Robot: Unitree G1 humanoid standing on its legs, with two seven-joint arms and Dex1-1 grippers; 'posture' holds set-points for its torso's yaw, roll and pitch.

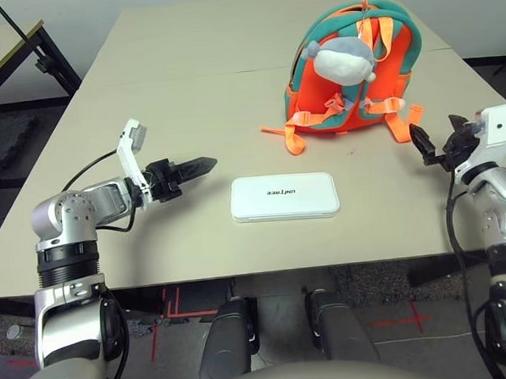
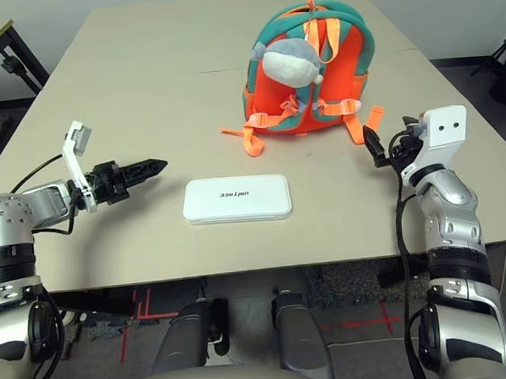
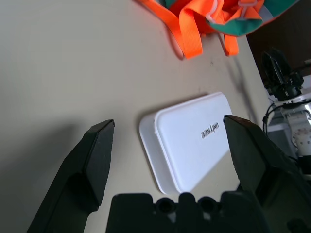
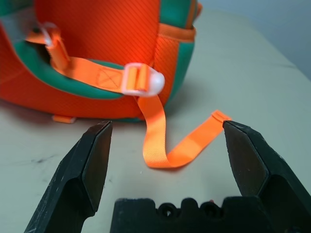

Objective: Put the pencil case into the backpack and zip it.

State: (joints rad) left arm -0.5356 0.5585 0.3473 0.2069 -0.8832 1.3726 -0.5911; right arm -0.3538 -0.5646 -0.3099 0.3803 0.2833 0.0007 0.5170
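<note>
White and flat, the pencil case lies on the beige desk near its front edge, lettered face up. At about 1 o'clock from it, well apart, stands the orange backpack with a grey plush toy on its front and straps trailing forward. At 9 o'clock of the case, the left tool hovers spread wide, holding nothing. At 3 o'clock, the right tool is likewise wide open and empty, near one orange strap.
</note>
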